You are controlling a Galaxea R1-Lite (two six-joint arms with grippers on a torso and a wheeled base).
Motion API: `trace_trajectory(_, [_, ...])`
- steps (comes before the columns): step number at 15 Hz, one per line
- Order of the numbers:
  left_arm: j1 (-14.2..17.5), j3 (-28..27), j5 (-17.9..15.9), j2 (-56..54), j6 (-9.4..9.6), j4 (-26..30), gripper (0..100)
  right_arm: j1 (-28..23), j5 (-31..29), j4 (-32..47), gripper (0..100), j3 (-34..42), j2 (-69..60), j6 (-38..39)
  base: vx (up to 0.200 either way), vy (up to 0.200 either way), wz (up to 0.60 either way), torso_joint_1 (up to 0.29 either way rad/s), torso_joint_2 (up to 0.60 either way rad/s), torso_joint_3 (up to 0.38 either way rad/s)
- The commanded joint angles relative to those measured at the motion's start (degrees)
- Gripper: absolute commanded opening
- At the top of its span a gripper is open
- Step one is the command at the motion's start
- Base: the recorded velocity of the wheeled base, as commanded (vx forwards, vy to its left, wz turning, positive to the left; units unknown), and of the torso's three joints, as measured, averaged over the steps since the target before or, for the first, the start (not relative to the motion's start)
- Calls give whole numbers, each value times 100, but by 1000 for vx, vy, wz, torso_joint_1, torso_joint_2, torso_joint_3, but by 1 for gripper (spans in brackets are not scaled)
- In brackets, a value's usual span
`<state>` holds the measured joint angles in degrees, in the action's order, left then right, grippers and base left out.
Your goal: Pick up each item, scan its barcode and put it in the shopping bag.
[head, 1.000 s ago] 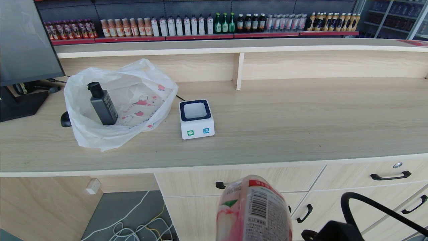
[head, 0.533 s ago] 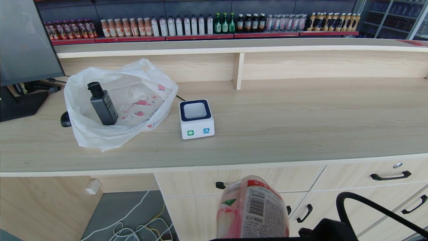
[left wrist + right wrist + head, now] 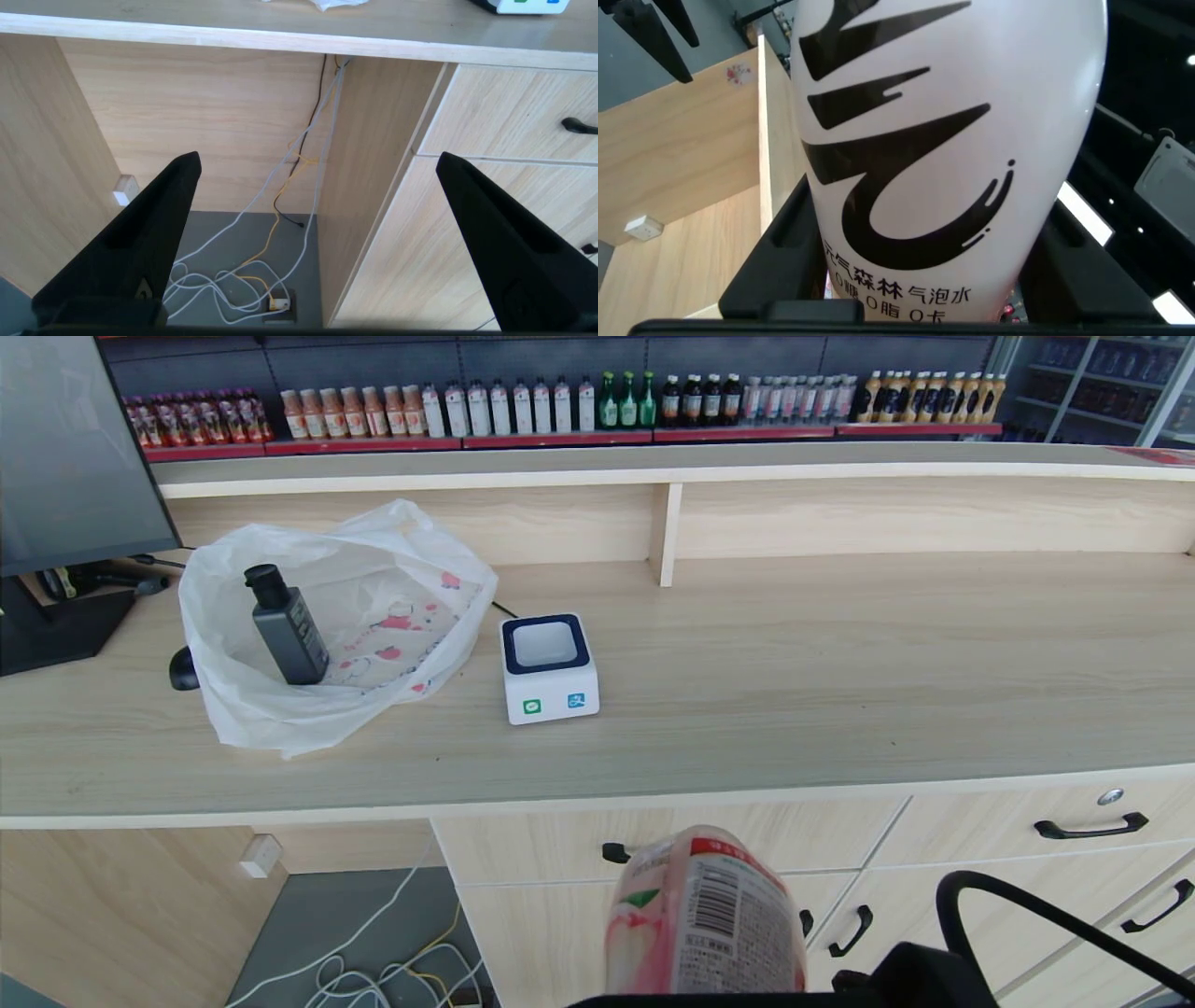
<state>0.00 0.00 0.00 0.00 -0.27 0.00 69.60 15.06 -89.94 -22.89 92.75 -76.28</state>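
The right end effector (image 3: 920, 280) is gripping a pink peach-drink bottle (image 3: 705, 919), its jaws pressing on both sides of the body. It is holding the bottle low in front of the drawers, below the edge of the tabletop (image 3: 794, 691). The left end effector (image 3: 316, 163) is hanging wide and empty, facing the gap under the tabletop.

The barcode (image 3: 724, 905) is facing upward, while the scanner (image 3: 548, 667) is sitting on the tabletop with its window also facing up. Without a turn of the wrist, the code is likely going to miss the window. Rising from here, the bottle is risking a knock against the tabletop edge, and its smooth, rounded body could slide in the grip. The shopping bag (image 3: 233, 709) is lying slack with a dark bottle (image 3: 288, 630) standing inside, so a careless drop could tip that bottle or catch the limp rim.
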Motion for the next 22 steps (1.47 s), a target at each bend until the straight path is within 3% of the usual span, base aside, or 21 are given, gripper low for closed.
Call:
trace_trajectory(1, [0, 0, 0, 0, -8, 0, 100, 1, -38, -6, 0, -5, -2, 8, 0, 0, 0, 0, 0, 0])
trace_trajectory(4, [-9, 0, 0, 0, 0, 0, 100, 1, -345, -6, 0, -13, -2, 368, 0, 0, 0, 0, 0, 0])
trace_trajectory(7, [0, 0, 0, 0, 0, 0, 100, 10, -1198, -6, 0, 180, -81, 966, 0, 0, 0, 0, 0, 0])
trace_trajectory(12, [0, 0, 0, 0, 0, 0, 100, 1, -1286, -6, 0, 268, -187, 2170, 0, 0, 0, 0, 0, 0])
trace_trajectory(14, [-9, 0, 0, 0, -8, 0, 100, -16, -1426, -6, 0, 356, -222, 3013, 0, 0, 0, 0, 0, 0])
trace_trajectory(17, [-9, 0, 0, 0, -8, 0, 100, -306, -1611, -6, 0, 505, -222, 4991, 0, 0, 0, 0, 0, 0])
trace_trajectory(20, [-9, 0, 0, 0, 0, 0, 100, -561, -1620, -6, 0, 162, -64, 5843, 0, 0, 0, 0, 0, 0])
trace_trajectory(22, [0, 0, 0, 0, -8, 0, 100, -1414, -1585, -6, 0, -365, 59, 6722, 0, 0, 0, 0, 0, 0])
